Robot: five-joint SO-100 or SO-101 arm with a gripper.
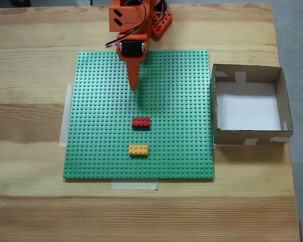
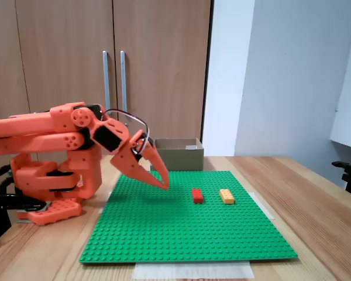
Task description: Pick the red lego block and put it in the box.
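Observation:
The red lego block lies on the green studded baseplate, just behind the orange-yellow brick as a fixed view from above shows it. The cardboard box with a white floor stands off the plate's right edge in that view. My orange gripper hangs over the plate's far half, pointing down toward the red block but well short of it. Its fingers look shut to a point with nothing held.
The arm's orange base sits at the table's far edge. Pale tape patches hold the baseplate to the wooden table. Bare wood lies in front of and left of the plate in the view from above.

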